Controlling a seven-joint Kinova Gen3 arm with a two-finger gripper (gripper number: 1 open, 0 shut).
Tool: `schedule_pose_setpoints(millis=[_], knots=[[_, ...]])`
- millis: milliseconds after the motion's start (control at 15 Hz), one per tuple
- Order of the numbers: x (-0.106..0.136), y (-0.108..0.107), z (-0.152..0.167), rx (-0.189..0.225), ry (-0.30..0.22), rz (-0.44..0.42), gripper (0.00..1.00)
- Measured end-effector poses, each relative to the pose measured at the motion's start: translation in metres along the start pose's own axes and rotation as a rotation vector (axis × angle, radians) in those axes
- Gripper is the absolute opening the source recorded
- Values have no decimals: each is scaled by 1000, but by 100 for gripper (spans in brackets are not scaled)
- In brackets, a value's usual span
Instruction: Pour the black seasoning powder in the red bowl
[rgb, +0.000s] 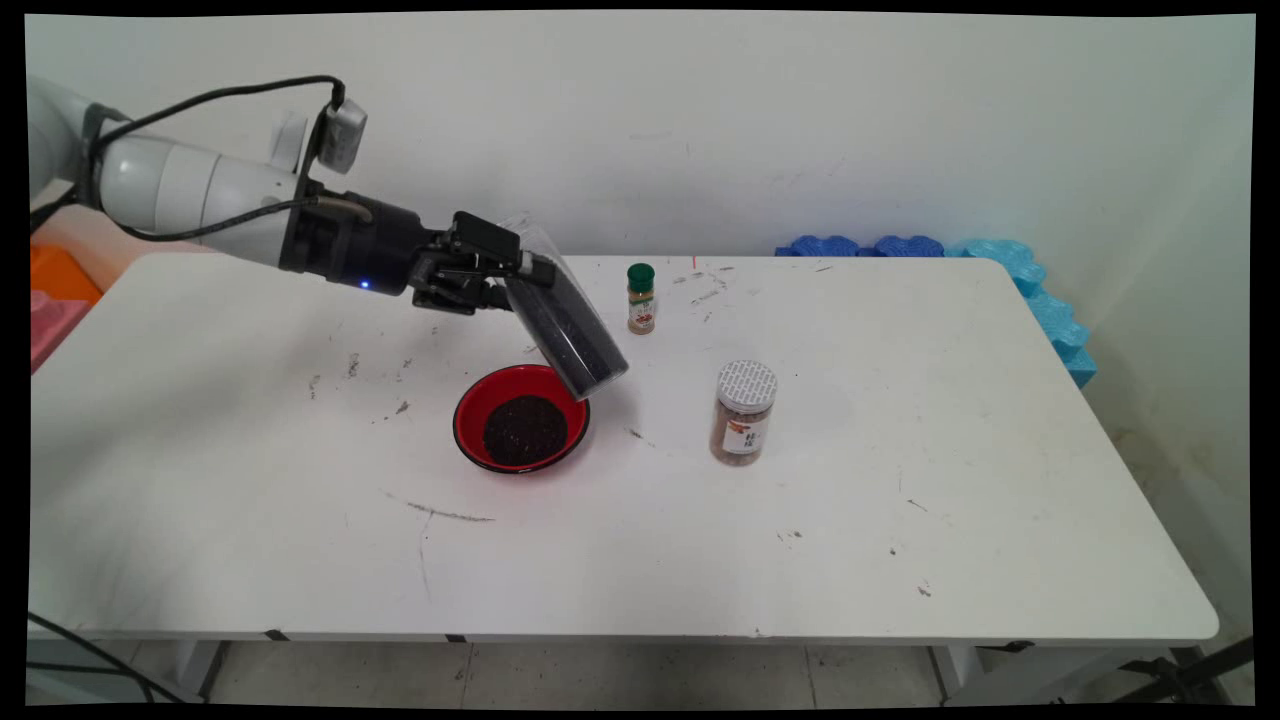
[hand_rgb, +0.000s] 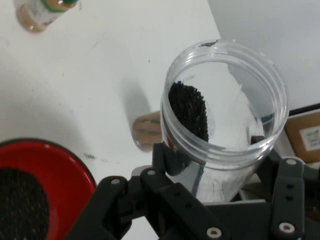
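My gripper (rgb: 508, 283) is shut on a clear plastic jar (rgb: 565, 320) with no lid, held tilted above the table. Dark seeds fill its lower end, which hangs just over the right rim of a red bowl (rgb: 466, 415). The bowl holds a flat heap of the same dark seeds (rgb: 524, 430). In the hand view the jar (hand_rgb: 225, 125) shows its open mouth towards the camera, with seeds lying against its far inner wall. My gripper (hand_rgb: 215, 165) clasps it from both sides, and the red bowl (hand_rgb: 75, 170) lies at the lower left.
A small spice bottle with a green cap (rgb: 641, 298) stands behind the bowl, and a brown jar with a pale lid (rgb: 744, 412) stands to its right. Blue foam pieces (rgb: 1020, 270) line the table's far right corner. Orange and pink boxes (rgb: 55, 290) sit off the left edge.
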Motion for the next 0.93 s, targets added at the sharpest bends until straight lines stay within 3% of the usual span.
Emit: schedule_pose_setpoints(millis=[467,933], knots=[[4,16,-3,-7,-14,269,0],[9,25,-5,-2,-21,455,0]])
